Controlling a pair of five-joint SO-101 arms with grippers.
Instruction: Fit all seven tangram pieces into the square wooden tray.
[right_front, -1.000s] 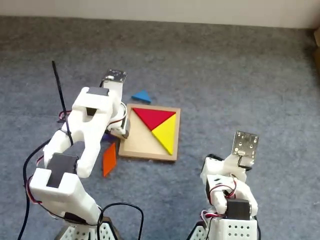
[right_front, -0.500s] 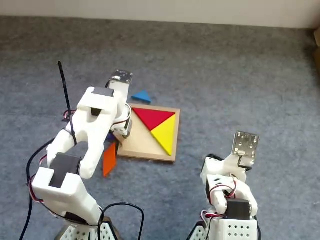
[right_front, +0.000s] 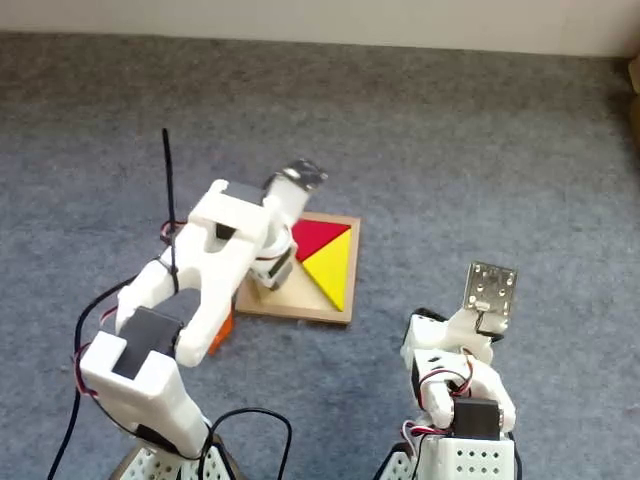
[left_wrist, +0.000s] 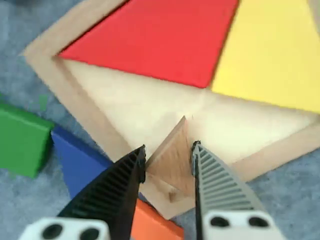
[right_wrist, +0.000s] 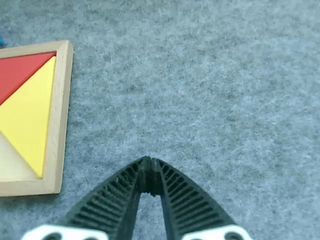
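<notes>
The square wooden tray (right_front: 302, 312) lies mid-table with a red triangle (right_front: 318, 237) and a yellow triangle (right_front: 330, 268) fitted in its right half. My left gripper (left_wrist: 169, 161) hangs over the bare left part of the tray (left_wrist: 82, 106), shut on a small wood-coloured triangle (left_wrist: 172, 159). Red (left_wrist: 160, 40) and yellow (left_wrist: 272, 55) pieces lie just beyond it. Green (left_wrist: 22, 145), blue (left_wrist: 79, 161) and orange (left_wrist: 155, 227) pieces rest on the carpet outside the tray's rim. My right gripper (right_wrist: 149, 179) is shut over bare carpet, to the right of the tray (right_wrist: 63, 115).
Grey carpet covers the whole table. The left arm (right_front: 215, 265) hides the tray's left side, and a sliver of the orange piece (right_front: 224, 326) shows beneath it. The right arm (right_front: 470, 350) stands at the near right. Open carpet lies behind and right of the tray.
The left arm has swung right, from the tray's left edge to over its inside, carrying the wood-coloured triangle. It now hides the blue triangle behind the tray. The right arm has not moved.
</notes>
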